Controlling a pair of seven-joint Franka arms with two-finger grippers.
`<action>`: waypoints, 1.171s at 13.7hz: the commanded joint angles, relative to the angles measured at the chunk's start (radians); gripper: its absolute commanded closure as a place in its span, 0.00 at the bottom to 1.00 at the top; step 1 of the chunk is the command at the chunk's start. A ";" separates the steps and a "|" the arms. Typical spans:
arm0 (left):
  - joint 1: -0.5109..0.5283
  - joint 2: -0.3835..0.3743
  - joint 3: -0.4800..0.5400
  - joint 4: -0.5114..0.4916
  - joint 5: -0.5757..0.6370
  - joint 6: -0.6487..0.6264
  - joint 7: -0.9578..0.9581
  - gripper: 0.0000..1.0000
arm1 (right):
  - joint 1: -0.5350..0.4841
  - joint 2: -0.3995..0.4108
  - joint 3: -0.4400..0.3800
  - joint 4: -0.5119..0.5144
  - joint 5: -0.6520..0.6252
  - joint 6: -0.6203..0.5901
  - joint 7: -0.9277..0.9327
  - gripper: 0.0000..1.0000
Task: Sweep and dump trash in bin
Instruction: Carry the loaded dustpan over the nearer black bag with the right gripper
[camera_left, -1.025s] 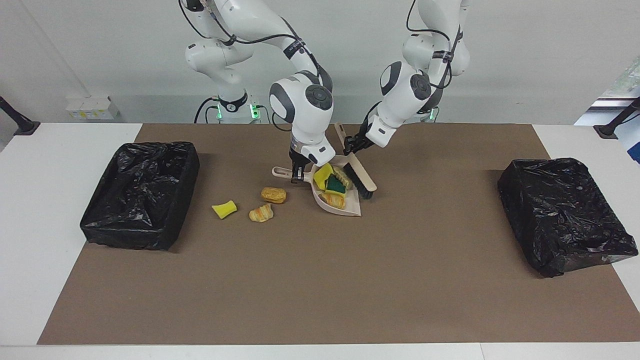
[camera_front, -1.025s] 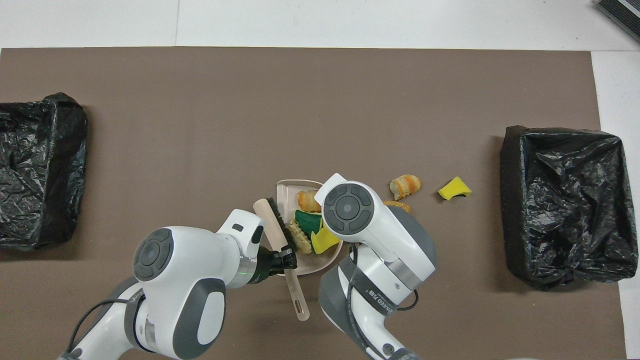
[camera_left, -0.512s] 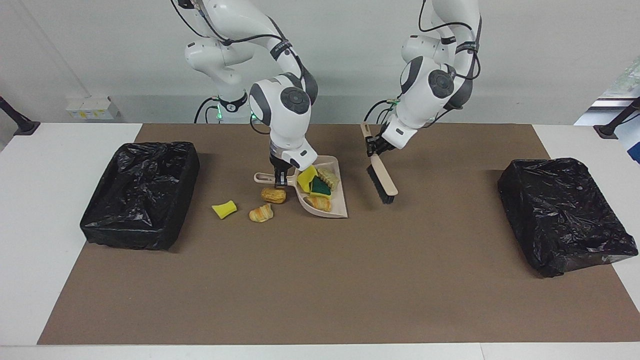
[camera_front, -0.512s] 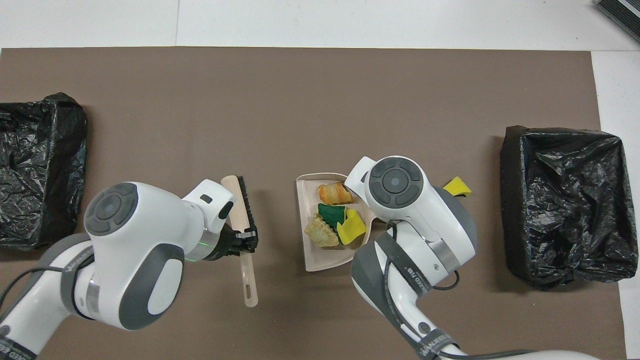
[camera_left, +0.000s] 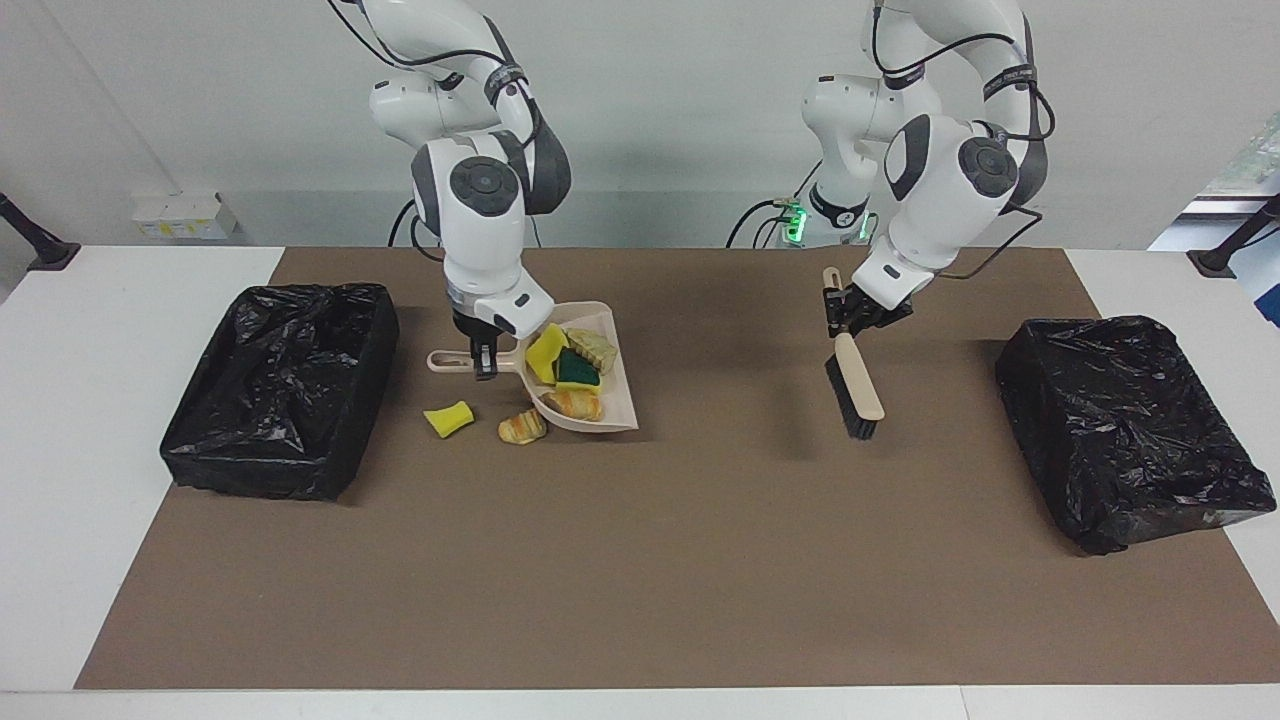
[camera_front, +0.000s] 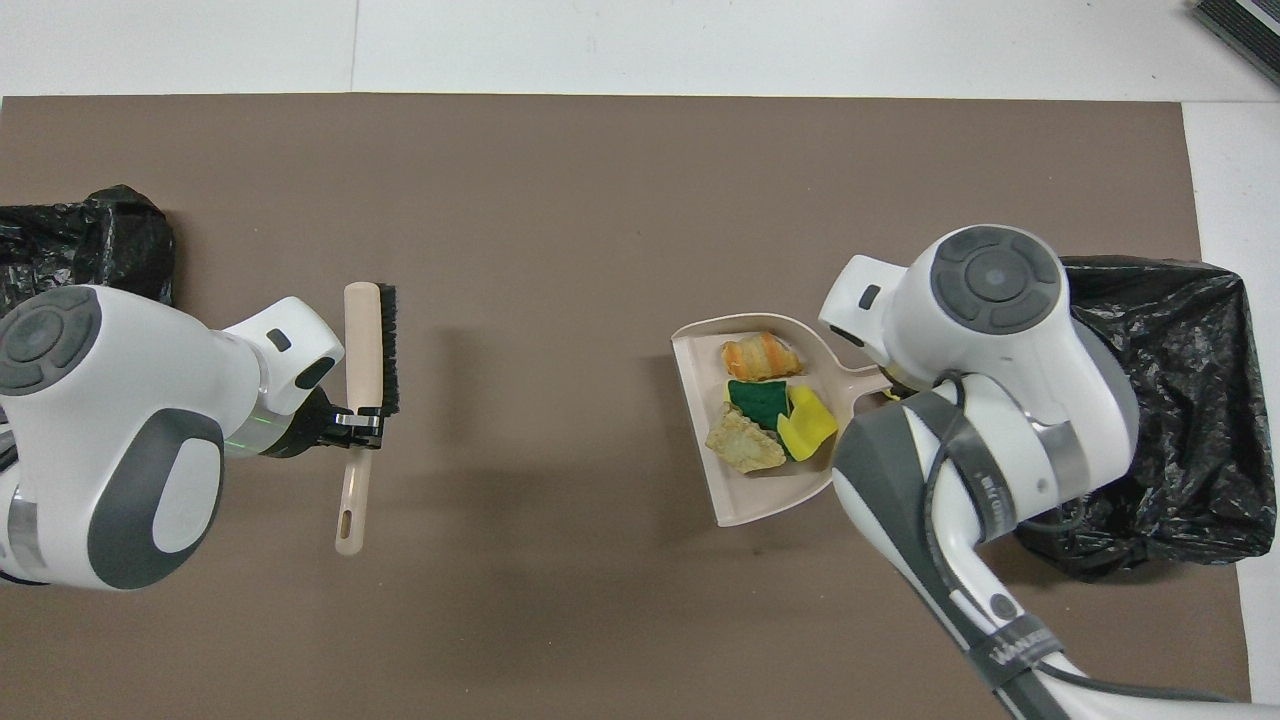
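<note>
- Right gripper (camera_left: 484, 358): jaws closed on the handle of the dustpan (camera_left: 590, 395), holding it raised above the mat (camera_left: 640, 560), toward the right arm's end of the table.
- Dustpan load: four pieces of trash, namely a yellow sponge (camera_left: 546, 352), a green sponge (camera_left: 577, 369), a tan chunk (camera_left: 592, 349) and a croissant piece (camera_left: 575, 403); all lie inside the pan.
- Loose trash on the mat: a yellow scrap (camera_left: 448, 418) and a croissant (camera_left: 523, 427), both just under the pan's edge, between pan and bin (camera_left: 285, 385). Any further pieces are hidden.
- Bin: black-lined, at the right arm's end of the table, a little apart from the pan in the facing view.
- Left gripper (camera_left: 846, 315): jaws closed on the handle of the brush (camera_left: 855, 388), which hangs bristles down over bare mat toward the left arm's end.
- Second bin (camera_left: 1125, 430): black-lined, at the left arm's end, near the brush but apart from it.
</note>
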 joint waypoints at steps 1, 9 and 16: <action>-0.014 0.013 -0.014 0.026 0.012 -0.067 -0.012 1.00 | -0.094 -0.003 0.012 0.082 0.004 -0.076 -0.093 1.00; -0.343 0.039 -0.022 -0.028 -0.155 0.009 -0.276 1.00 | -0.365 -0.005 -0.002 0.194 0.002 -0.129 -0.363 1.00; -0.524 0.119 -0.024 -0.056 -0.220 0.164 -0.414 1.00 | -0.591 -0.008 -0.009 0.194 -0.105 -0.074 -0.538 1.00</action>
